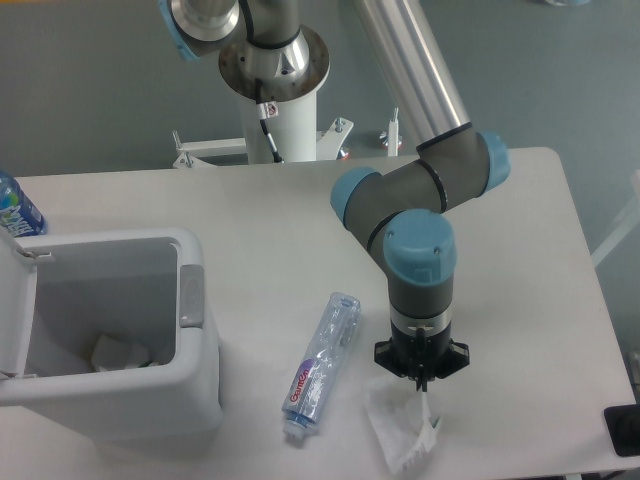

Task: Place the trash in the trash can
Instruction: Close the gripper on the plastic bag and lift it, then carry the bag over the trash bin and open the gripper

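Observation:
A crushed clear plastic bottle (320,365) with a purple-and-red label lies on the white table, pointing toward the front. To its right my gripper (421,384) points straight down, fingers shut on the top of a crumpled clear-white wrapper (403,432), which hangs below them near the table's front edge. The white trash can (196,388) stands at the front left with its lid swung open to the left. Some white scraps (120,352) lie in its bottom. The gripper is well to the right of the can.
An intact blue-labelled water bottle (14,206) stands at the far left edge behind the can. The robot's base column (276,90) rises behind the table. A black object (622,430) sits at the front right corner.

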You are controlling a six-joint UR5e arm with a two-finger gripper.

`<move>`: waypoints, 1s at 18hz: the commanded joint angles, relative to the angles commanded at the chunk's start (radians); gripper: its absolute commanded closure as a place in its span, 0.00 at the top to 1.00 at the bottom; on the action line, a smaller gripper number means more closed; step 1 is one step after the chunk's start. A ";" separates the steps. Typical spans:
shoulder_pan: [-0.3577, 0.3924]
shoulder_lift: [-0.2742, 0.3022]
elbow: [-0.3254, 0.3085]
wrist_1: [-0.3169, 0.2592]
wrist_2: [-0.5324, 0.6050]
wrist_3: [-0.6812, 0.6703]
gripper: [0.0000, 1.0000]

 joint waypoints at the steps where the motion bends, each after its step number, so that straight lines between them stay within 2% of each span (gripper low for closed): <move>1: 0.000 0.020 0.012 0.000 -0.023 -0.034 0.00; 4: 0.000 0.107 0.014 0.000 -0.130 -0.129 0.00; 10: -0.043 0.277 -0.014 -0.006 -0.233 -0.336 0.00; 14: -0.118 0.390 -0.082 -0.008 -0.273 -0.349 0.00; 18: -0.205 0.440 -0.096 -0.014 -0.278 -0.336 0.00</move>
